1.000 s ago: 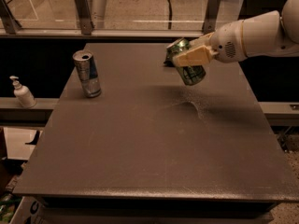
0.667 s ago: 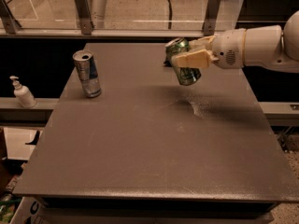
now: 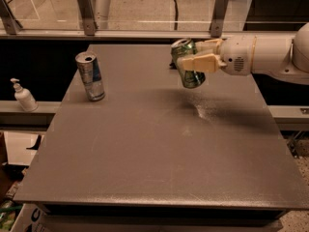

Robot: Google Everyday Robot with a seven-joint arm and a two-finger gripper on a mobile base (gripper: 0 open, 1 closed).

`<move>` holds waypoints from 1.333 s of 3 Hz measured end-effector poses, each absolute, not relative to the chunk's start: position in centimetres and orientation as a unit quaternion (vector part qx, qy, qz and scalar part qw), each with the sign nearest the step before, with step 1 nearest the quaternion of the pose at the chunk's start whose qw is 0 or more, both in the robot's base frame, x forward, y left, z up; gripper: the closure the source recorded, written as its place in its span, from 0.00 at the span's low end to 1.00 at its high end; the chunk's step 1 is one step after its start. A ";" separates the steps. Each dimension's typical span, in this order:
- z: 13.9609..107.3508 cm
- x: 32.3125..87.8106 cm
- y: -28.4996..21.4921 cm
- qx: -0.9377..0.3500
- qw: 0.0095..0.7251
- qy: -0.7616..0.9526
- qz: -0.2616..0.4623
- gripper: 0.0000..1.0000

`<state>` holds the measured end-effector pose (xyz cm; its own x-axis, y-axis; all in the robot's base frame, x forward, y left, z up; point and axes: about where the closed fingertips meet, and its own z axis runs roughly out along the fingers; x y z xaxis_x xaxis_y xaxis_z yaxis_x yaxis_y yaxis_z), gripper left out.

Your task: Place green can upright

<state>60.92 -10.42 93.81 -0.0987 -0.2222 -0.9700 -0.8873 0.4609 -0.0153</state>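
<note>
The green can is held in the air above the far right part of the dark table, nearly upright with its silver top tilted slightly to the left. My gripper reaches in from the right on a white arm and is shut on the can, one cream finger across its front and the other behind it. The can's bottom hangs clear of the tabletop.
A taller, slim silver-and-blue can stands upright at the far left of the table. A white pump bottle stands on a ledge left of the table. A glass railing with metal posts runs behind the table.
The gripper has turned in place with the green can and tipped it closer to upright.
</note>
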 end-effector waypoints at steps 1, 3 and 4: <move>93.9 61.2 -10.2 -0.413 0.538 0.661 0.321 1.00; 92.2 60.7 -11.6 -0.429 0.566 0.622 0.330 1.00; 90.9 60.4 -12.6 -0.446 0.569 0.603 0.337 1.00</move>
<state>60.43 -12.57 90.92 0.0453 -0.1539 -0.9870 -0.9214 0.3753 -0.1009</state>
